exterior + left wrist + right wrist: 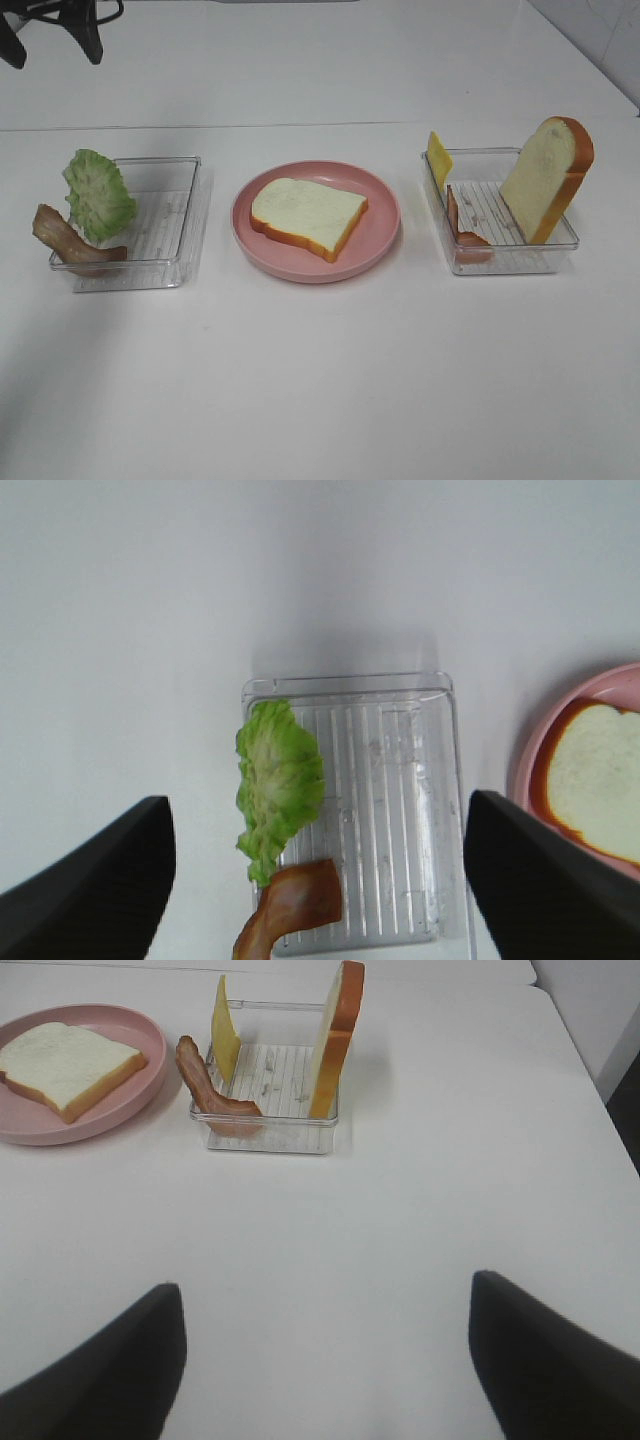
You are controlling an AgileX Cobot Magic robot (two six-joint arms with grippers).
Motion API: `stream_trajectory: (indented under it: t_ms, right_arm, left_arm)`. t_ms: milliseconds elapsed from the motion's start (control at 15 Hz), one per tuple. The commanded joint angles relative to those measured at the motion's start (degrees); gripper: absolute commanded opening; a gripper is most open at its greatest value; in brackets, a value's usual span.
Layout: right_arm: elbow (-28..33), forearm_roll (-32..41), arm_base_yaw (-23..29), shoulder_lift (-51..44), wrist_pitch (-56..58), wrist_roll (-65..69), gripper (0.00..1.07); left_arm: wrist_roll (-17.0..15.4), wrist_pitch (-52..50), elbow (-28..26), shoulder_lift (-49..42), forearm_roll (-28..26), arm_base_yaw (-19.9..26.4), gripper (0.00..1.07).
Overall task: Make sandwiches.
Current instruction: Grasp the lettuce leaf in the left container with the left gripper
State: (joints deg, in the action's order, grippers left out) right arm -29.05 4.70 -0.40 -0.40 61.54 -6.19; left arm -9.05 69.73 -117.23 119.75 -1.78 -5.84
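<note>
On the white tabletop (320,400), a pink plate (385,225) is set at the middle, a left tray (175,225) toward the left edge and a right tray (510,262) toward the right edge. The left claw (317,802) is held released above the left tray, which is framed between its fingers (90,880). The right claw (325,1285) is likewise released, with the right tray well ahead of it. One bread slice (305,215) is laid flat on the plate, apart from both claws. A second slice (545,175) is stood upright in the right tray. The lettuce (98,195) is propped on the left tray's left wall, within the left claw's span but untouched. The left bacon (65,240) is draped over that tray's near left corner; the right bacon (462,225) is leaned on the right tray's left wall. The cheese (439,155) is stood at its far left corner.
</note>
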Motion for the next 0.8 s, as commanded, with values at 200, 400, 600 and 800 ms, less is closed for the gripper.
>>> stream_trajectory:
  t_ms: [200, 400, 600, 800]
  right_arm:
    - [0.1, 0.1, -0.2, -0.5, -0.6, -0.3, 0.74]
    - [0.1, 0.1, -0.2, -0.5, -0.6, -0.3, 0.74]
    - [0.1, 0.1, -0.2, -0.5, -0.6, -0.3, 0.74]
    - [0.1, 0.1, -0.2, -0.5, -0.6, -0.3, 0.74]
  left_arm:
    - [-0.6, 3.8, 2.8, 4.6, 1.3, 0.1, 0.74]
    - [-1.2, 2.5, 2.8, 10.6, 1.8, 0.1, 0.74]
    - [-1.2, 0.1, 2.8, 14.0, 1.8, 0.1, 0.74]
    - [-1.2, -4.2, 2.7, 14.8, 1.8, 0.1, 0.63]
